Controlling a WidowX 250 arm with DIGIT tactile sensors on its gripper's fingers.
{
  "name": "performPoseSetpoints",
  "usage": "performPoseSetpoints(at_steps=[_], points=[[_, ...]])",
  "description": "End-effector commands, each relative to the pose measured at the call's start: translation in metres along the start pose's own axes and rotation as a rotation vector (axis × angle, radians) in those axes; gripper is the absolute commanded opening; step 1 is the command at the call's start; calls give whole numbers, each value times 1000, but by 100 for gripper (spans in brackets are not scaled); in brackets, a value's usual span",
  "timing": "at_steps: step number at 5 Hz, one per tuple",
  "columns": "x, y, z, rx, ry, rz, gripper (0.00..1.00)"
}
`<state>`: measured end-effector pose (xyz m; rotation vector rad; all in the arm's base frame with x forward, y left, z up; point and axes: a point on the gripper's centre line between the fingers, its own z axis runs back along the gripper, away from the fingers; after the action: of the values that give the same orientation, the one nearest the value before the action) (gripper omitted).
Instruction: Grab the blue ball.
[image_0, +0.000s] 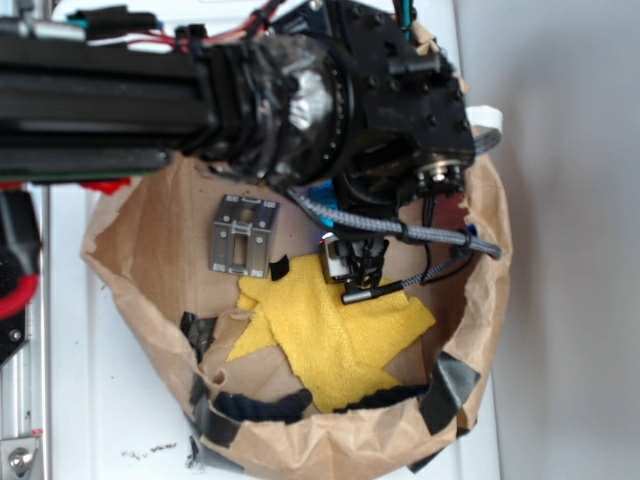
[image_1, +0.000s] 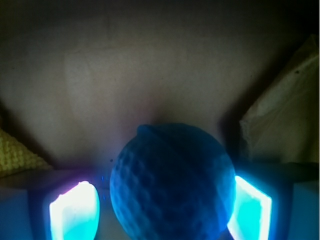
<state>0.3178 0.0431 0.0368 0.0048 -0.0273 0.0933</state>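
Note:
The blue ball (image_1: 172, 182) fills the lower middle of the wrist view, a dimpled sphere resting on brown paper. My gripper (image_1: 160, 202) is open and straddles it. The right fingertip (image_1: 252, 210) touches the ball's side, while a narrow gap separates the left fingertip (image_1: 75, 207) from it. In the exterior view the arm's black wrist (image_0: 400, 110) covers the gripper, and only a sliver of blue (image_0: 320, 189) shows under it.
A yellow cloth (image_0: 335, 330) lies in the middle of the brown paper basin (image_0: 130, 290), with a metal bracket (image_0: 243, 236) to its upper left. A small silver-and-black device (image_0: 352, 262) on a braided cable (image_0: 400, 232) is part of the arm, held over the cloth's top edge. Crumpled paper walls ring everything.

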Motion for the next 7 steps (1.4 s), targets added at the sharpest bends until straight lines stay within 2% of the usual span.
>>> performPoseSetpoints(at_steps=[1, 2, 3, 4, 5, 7], points=[[9, -13, 27, -2, -58, -37, 0], [0, -16, 46, -1, -98, -57, 0], [-9, -21, 66, -36, -150, -54, 0], [-21, -23, 100, -41, -190, -66, 0], [-6, -5, 120, -61, -226, -74, 0], [-19, -9, 191, -215, -272, -85, 0]])
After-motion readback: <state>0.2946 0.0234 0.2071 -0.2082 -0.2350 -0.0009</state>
